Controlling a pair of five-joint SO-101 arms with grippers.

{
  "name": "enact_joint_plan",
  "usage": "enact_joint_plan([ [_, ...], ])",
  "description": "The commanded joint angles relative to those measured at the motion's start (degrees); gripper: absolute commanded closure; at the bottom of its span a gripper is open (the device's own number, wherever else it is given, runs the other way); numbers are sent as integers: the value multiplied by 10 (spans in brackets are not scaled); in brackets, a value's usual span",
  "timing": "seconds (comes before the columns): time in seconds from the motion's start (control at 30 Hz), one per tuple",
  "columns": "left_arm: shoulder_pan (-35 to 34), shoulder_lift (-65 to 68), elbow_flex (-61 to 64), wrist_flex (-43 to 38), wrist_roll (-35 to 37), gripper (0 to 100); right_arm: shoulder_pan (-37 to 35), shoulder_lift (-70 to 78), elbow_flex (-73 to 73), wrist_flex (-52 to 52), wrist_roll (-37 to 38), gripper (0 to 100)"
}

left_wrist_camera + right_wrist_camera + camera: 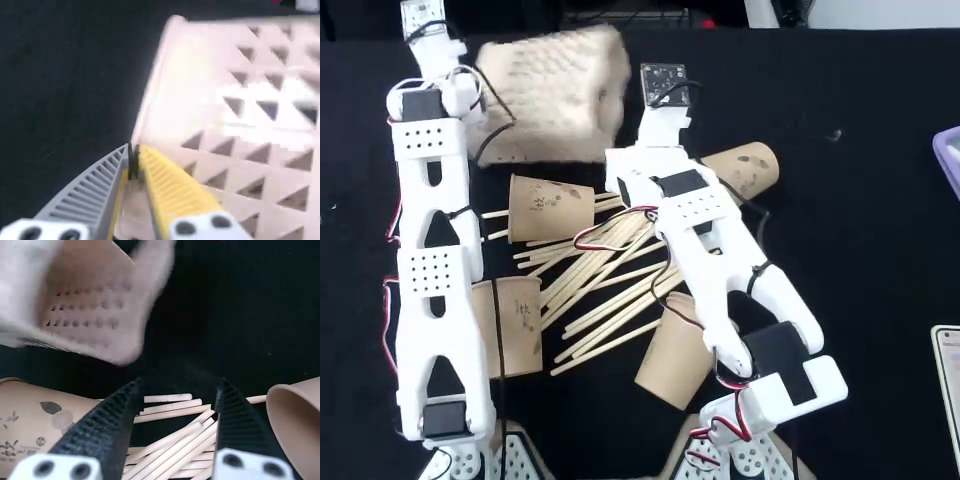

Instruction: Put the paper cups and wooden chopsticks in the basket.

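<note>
The pale perforated basket [555, 95] sits at the back left, tipped at an angle. My left gripper [475, 100] is at the basket's left side. In the left wrist view this gripper [132, 152] is shut on the basket wall [240, 115]. Several wooden chopsticks [610, 280] lie fanned out in the middle. Paper cups lie on their sides around them: one [548, 210] behind the pile, one [745, 170] at the back right, one [510, 325] under the left arm, one [675, 360] at the front. My right gripper [177, 385] is open above the chopstick ends [175, 407], between two cups [30, 415] [297, 410], facing the basket [85, 305].
A purple object [948, 150] pokes in at the right edge, and a flat card-like item [948, 370] lies lower on that side. The black table [860, 260] is bare to the right of the right arm.
</note>
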Motion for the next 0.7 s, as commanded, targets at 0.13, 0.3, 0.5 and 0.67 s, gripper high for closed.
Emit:
enact_joint_plan([
  [0.13,47,22,10,61,-12,970,-4,-5,-4,-10,6,773],
  [0.3,44,22,16,77,-11,970,-4,-5,-4,-10,6,773],
  [0.5,37,20,10,129,-11,970,-4,-6,-3,-9,6,773],
  [0.67,10,22,-83,193,-11,970,-4,-7,-3,-9,6,773],
])
